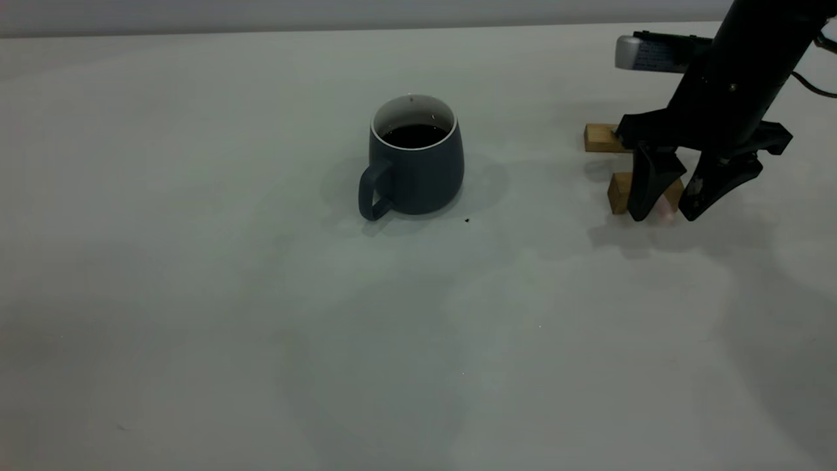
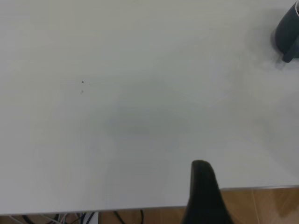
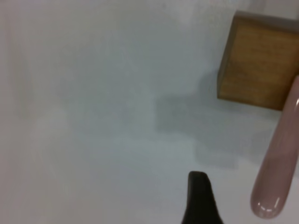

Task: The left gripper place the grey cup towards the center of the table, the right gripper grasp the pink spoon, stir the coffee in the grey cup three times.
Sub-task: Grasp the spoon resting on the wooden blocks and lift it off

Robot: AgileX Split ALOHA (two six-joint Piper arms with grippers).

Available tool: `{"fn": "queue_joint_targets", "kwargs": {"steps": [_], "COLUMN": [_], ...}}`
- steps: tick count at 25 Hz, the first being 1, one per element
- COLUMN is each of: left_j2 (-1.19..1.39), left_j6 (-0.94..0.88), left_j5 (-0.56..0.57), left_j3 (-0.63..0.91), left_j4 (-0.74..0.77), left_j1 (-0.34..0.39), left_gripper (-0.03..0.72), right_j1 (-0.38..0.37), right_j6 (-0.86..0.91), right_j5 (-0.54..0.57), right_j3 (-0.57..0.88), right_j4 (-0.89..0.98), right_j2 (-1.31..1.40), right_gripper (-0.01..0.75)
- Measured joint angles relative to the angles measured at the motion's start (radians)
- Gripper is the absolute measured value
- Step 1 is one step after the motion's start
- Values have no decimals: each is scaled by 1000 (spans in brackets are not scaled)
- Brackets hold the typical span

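Pale grey-white and matte, the large desk carries everything here. Near its middle stands the dark slate-grey rounded cup, upright, loop handle to the left, with black coffee low in its white interior; placing it looks done, and no claw is near it. Off toward the desk's right, the black right claw reaches down with its two fingers spread, straddling the end of the slim pale pink spoon, which rests across two small tan wooden blocks. It has hold of nothing yet; the handle sits between the fingers, and contact cannot be told. Only one fingertip of the left claw shows, over the desk's edge well away from the cup, but the claw is open. Grasping, carrying and three stirs all remain.
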Motion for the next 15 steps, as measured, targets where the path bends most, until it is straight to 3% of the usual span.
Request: {"fn": "queue_joint_targets", "kwargs": {"steps": [9,12,15], "left_j2": [0,0,0], "left_j6": [0,0,0], "left_j5": [0,0,0], "left_j3": [0,0,0], "left_j4": [0,0,0], "left_j1": [0,0,0], "left_gripper": [569,569,569], "right_j1": [0,0,0], "right_j6": [0,0,1], "right_j5": [-67,-67,-67], "right_j3": [0,0,0], "right_j4": [-8,-15,-17], "right_j2": [41,41,41], "right_gripper": [554,492,368]}}
